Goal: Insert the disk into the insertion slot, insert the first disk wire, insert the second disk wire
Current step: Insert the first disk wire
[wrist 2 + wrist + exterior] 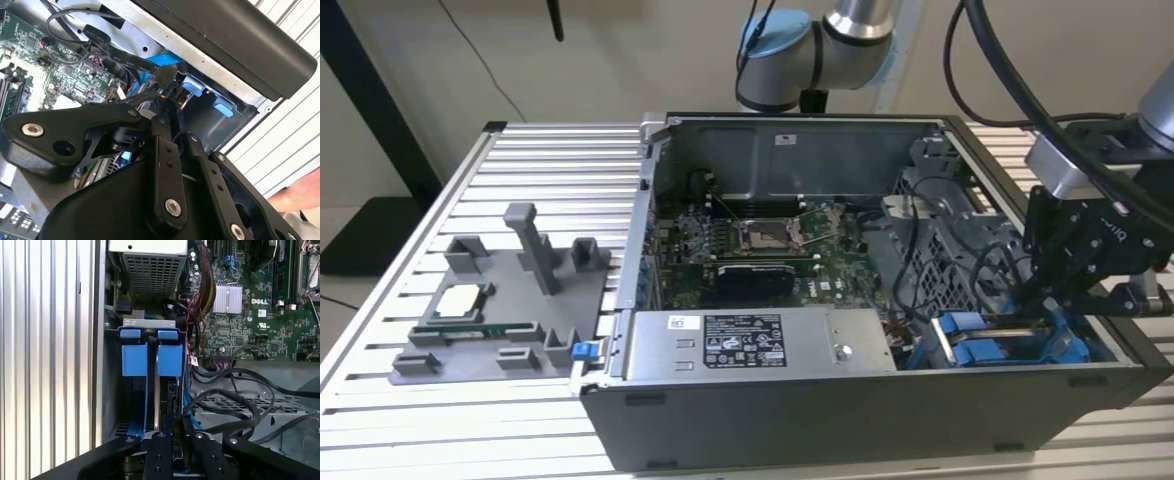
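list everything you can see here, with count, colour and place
table: one, silver slatted, under everything
fixture tray: one, grey, on the table at the exterior view's left of the case
computer case: one, dark grey, lid off, on the table
power-supply box: one, grey with a label, along the case's near wall
motherboard: one, green, on the case floor
insertion slot: one, grey metal, in the case's near corner at the exterior view's right
blue tabs: two, bright blue, side by side at the slot
cables: several, black, beside the slot
robot arm: one, grey and light blue, behind the case
pincer: one, black, lowered at the slot
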Robot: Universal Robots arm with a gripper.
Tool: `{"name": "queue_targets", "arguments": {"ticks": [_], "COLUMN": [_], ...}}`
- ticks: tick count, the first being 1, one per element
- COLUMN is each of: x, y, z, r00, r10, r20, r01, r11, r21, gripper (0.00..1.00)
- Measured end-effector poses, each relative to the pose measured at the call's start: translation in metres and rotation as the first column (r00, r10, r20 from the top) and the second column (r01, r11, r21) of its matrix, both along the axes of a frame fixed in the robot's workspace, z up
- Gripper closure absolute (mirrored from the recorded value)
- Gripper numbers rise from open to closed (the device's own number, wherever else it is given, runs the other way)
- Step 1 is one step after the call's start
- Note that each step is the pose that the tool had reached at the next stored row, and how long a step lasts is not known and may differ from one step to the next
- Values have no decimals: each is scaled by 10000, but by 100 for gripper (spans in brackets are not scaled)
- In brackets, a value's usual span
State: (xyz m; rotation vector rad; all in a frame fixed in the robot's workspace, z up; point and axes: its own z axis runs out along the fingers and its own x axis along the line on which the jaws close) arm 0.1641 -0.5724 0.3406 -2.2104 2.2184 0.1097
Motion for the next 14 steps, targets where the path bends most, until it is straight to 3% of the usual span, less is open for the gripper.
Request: {"name": "queue_targets", "arguments": {"ticks": [14], "x": [0], "y": [0], "z": [-7], "r00": [9988], "r10": [-484], "r20": [9], "r01": [484], "r11": [9988], "r21": [1], "gripper": [100]}}
